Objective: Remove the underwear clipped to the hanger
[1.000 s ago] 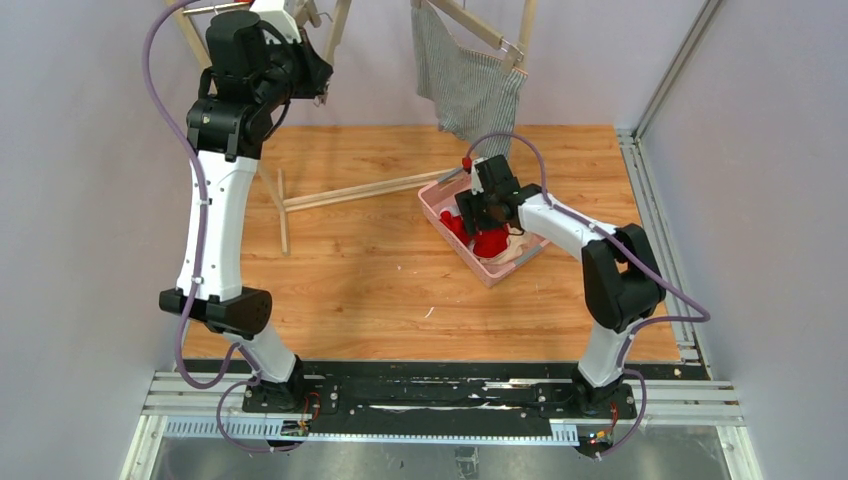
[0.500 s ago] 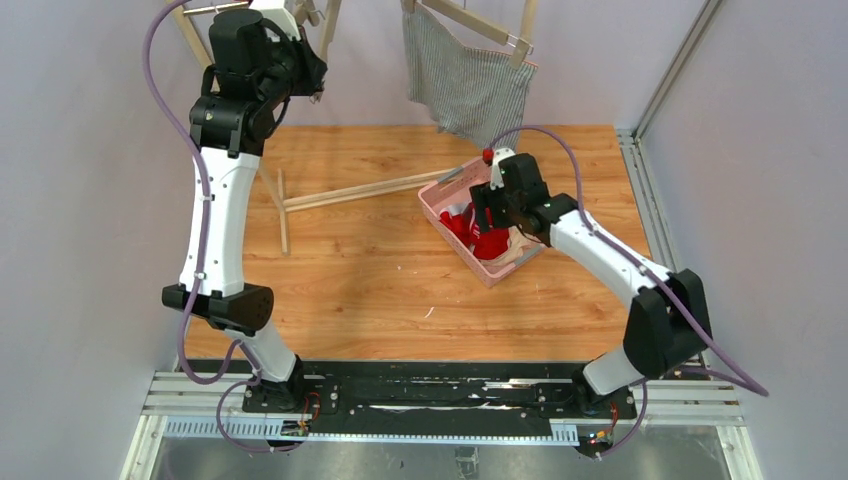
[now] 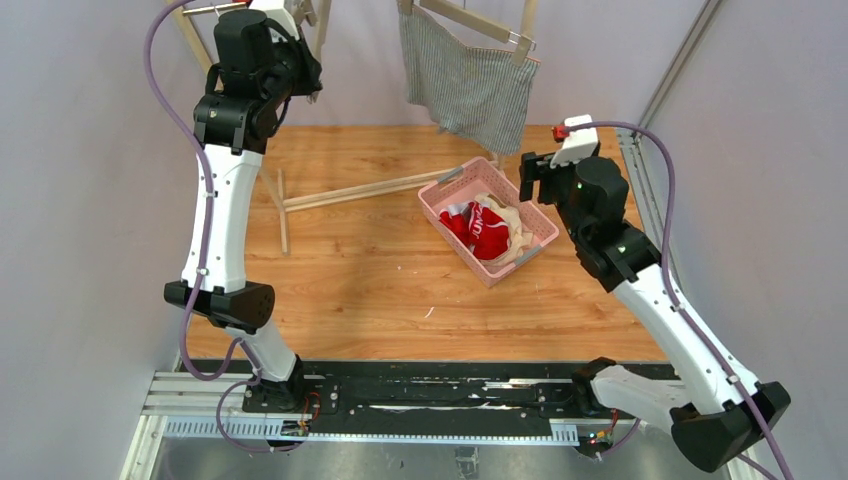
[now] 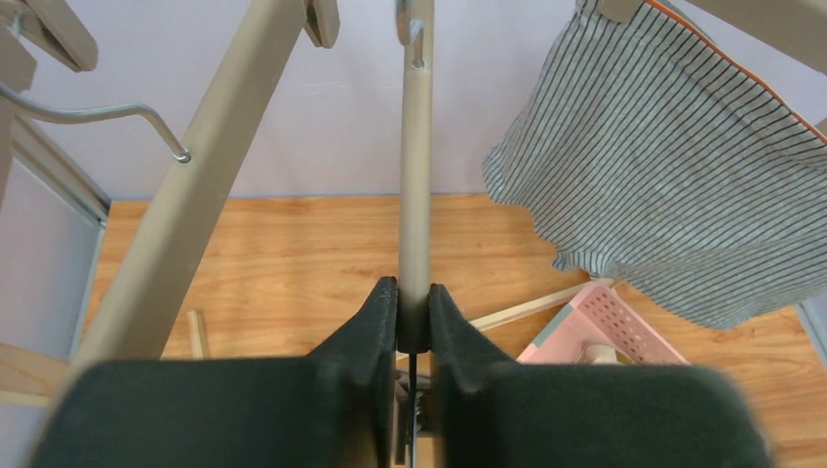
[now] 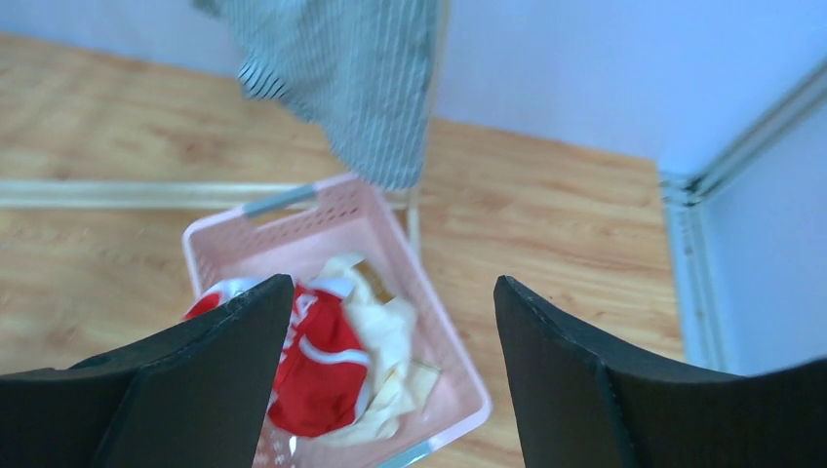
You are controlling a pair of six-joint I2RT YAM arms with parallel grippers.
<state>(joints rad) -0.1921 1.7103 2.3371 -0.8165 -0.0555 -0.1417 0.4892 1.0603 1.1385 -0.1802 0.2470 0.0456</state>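
Observation:
The grey-and-white striped underwear (image 3: 470, 85) hangs clipped to a wooden hanger (image 3: 480, 22) at the back; it also shows in the left wrist view (image 4: 673, 175) and the right wrist view (image 5: 351, 68). The red underwear (image 3: 482, 228) (image 5: 317, 370) and the cream underwear (image 3: 512, 225) (image 5: 395, 331) lie in a pink basket (image 3: 440, 195). My left gripper (image 3: 300, 55) (image 4: 413, 312) is shut on a tan rod (image 4: 416, 175) of the rack. My right gripper (image 3: 528, 175) (image 5: 390, 283) is open and empty, above the basket's right side and below the striped underwear.
The wooden rack's base bars (image 3: 350, 190) lie across the table left of the basket. A rack leg (image 4: 205, 166) and a metal hook (image 4: 117, 115) are close left of my left gripper. The walls stand near on both sides.
My right arm has lifted out of the basket and drawn back to the right, leaving the red underwear in it. The striped underwear has swung slightly left. The left arm barely moved.

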